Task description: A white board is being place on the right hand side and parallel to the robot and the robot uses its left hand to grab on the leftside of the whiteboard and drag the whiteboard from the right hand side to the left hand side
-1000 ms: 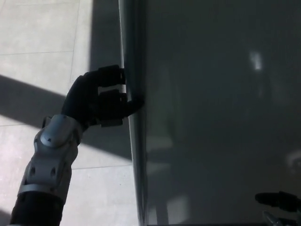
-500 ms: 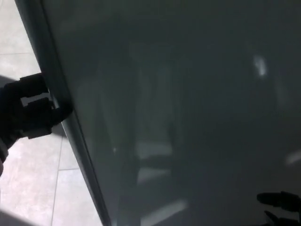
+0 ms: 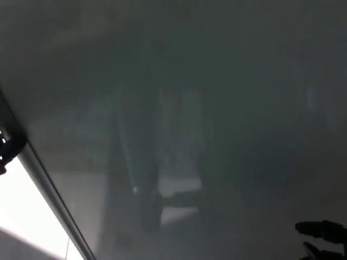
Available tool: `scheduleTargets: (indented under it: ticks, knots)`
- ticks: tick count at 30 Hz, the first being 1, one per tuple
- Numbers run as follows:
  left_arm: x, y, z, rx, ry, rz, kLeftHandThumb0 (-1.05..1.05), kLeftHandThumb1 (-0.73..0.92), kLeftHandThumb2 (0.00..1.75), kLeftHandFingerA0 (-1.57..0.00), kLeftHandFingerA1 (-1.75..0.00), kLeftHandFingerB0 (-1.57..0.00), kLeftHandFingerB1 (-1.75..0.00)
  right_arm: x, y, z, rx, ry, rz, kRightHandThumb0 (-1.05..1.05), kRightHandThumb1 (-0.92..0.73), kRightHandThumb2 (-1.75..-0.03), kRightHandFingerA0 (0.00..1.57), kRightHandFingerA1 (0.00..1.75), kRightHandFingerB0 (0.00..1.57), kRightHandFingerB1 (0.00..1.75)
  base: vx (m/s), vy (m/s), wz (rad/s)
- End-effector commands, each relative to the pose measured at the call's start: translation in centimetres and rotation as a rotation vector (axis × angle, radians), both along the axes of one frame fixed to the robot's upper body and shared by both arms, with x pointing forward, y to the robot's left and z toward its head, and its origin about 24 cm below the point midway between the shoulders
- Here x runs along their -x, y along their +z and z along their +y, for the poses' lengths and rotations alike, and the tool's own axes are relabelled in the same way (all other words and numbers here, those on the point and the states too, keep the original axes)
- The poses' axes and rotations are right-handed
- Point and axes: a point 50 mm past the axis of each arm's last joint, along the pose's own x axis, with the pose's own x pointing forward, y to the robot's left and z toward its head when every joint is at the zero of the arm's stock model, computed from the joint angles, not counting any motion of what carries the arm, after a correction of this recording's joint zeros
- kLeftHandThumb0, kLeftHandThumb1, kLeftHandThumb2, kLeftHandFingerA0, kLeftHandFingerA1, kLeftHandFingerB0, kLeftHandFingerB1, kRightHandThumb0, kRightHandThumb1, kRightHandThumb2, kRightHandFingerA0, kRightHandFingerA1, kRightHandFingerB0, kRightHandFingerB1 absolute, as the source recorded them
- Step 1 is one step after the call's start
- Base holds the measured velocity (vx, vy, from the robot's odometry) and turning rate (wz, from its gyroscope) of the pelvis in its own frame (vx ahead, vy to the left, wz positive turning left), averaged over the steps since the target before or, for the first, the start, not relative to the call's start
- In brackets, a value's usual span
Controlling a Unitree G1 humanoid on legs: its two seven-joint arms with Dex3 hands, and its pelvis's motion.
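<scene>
the whiteboard [image 3: 206, 119] is seen filling almost the whole head view, its dark glossy face carrying only dim reflections. its framed left edge [image 3: 40, 173] is seen running as a slanted line from the upper left down toward the bottom, so the board's long axis is judged to lie tilted in the view rather than square to it. the left hand [image 3: 7, 147] is found only as a sliver at the far left border, touching that edge; a few black fingertips are seen wrapped against the frame, so it is taken to be clamped on the board's left side. the board stretches away to the right of this hand. the right hand [image 3: 320, 234] is seen low at the right, in front of the board's face; whether its fingers are apart or together cannot be told. a strip of bright floor [image 3: 27, 211] is visible just below the left hand. no brand, label or writing can be read on the board.
</scene>
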Motion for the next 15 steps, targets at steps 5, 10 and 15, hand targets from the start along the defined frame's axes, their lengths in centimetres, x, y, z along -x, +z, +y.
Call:
scheduleTargets:
  ticks: [5,10,15]
  knots:
    - [1.2,1.4,3.2,-0.020,0.009,0.020,-0.05,0.78,0.62,-0.84,-0.98,-0.73,-0.65,0.4,-0.3,-0.2,0.016,-0.020,0.011,-0.49,-0.53,-0.92,0.88,0.75,0.53,0.59,0.00,0.000,0.00]
    - [1.5,1.8,4.7,-0.004,0.035,0.026,-0.02,0.77,0.62,-0.80,-1.01,-0.73,-0.65,0.5,-0.4,-0.1,0.003,-0.017,0.017,-0.53,-0.54,-0.91,0.88,0.75,0.55,0.59,0.00,0.000,0.00]
    - [1.9,2.4,6.4,-0.041,0.065,0.040,-0.01,0.80,0.63,-0.86,-1.04,-0.73,-0.64,0.5,-0.4,0.0,-0.006,-0.022,0.021,-0.49,-0.53,-0.91,0.88,0.76,0.54,0.59,0.00,0.000,0.00]
